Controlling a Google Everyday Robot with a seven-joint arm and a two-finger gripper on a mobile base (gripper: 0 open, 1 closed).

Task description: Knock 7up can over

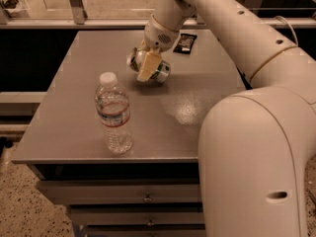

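7up can (162,72), upper centre of frame on table (197,100), seemingly tipped sideways against gripper (147,68), whose closure cannot be told; step: toppling, nearly complete; next: gripper lifts clear, avoiding the water bottle (114,115).

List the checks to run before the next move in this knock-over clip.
1. 7up can off upright: ok, it is tipped onto its side.
2. gripper at the can: ok, right against it.
3. Can resting freely on the table: cannot tell.
4. water bottle upright and apart from the can: ok.
5. black packet at the far edge, apart from the gripper: ok.
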